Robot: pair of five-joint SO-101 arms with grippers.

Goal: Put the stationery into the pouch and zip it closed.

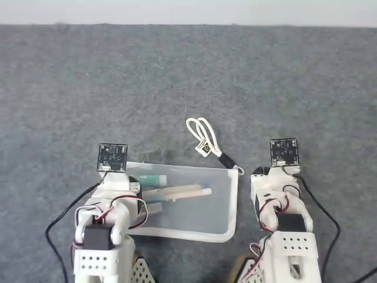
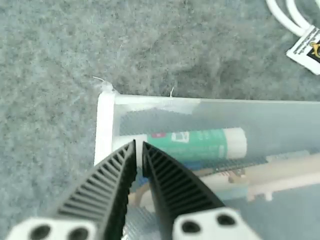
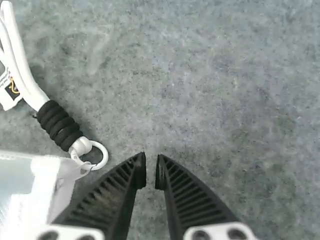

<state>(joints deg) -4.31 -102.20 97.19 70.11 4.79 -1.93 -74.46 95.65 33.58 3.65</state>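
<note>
Grey fuzzy carpet (image 1: 88, 76) covers the whole table. A see-through pouch (image 1: 218, 206) lies flat on it, down toward 6 o'clock in the high view. Inside the pouch are a green and white glue stick (image 1: 154, 177) and a cream pen (image 1: 177, 191), side by side. A white cord (image 1: 200, 128) runs from the pouch's far right corner up toward 11 o'clock. It has a small tag (image 1: 204, 147) and a black wrapped part (image 1: 225, 158) on it. A little ring (image 3: 95, 155) joins the cord to that corner. The left arm (image 1: 106, 236) sits at 7 o'clock and the right arm (image 1: 283, 218) at 5 o'clock. The left claw (image 2: 138, 146) has its two sides almost together, with just a thin crack between them. It holds nothing. Its tip is over the pouch's far left corner, above the end of the glue stick; whether it touches the pouch cannot be told. The right claw (image 3: 150, 170) is also almost together and holds nothing. It is over bare carpet, with the ring near it at 9 o'clock, not touching.
</note>
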